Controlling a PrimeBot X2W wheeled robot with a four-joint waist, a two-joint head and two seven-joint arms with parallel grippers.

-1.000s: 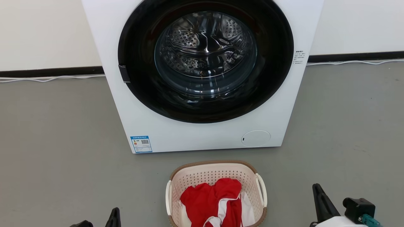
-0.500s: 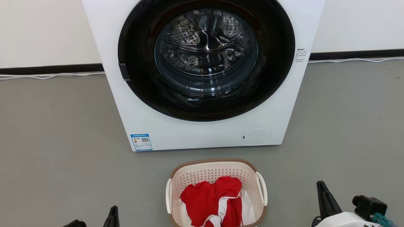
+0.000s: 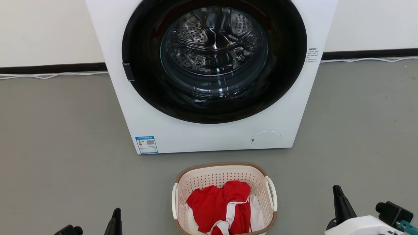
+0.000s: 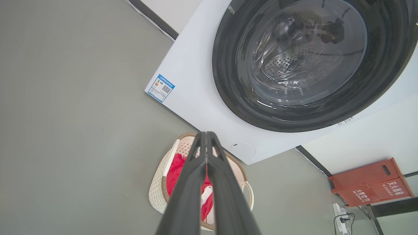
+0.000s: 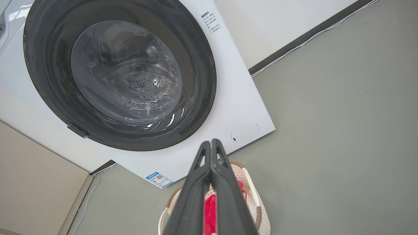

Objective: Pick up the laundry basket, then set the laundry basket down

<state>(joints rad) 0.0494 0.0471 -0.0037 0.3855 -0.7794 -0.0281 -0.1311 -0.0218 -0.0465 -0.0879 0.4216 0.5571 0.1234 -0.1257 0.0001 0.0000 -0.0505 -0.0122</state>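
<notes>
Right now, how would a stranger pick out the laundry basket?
Find the big white washing machine against the wall. On the grey floor just before it stands the laundry basket. It is small, cream, perforated, with a brown rim, white loop handles and red cloth inside.

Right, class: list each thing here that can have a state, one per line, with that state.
laundry basket: upright on the floor, ungripped.
red and white clothes: crumpled inside the basket.
washing machine: door shut.
left gripper: shut, empty.
right gripper: shut, empty.
</notes>
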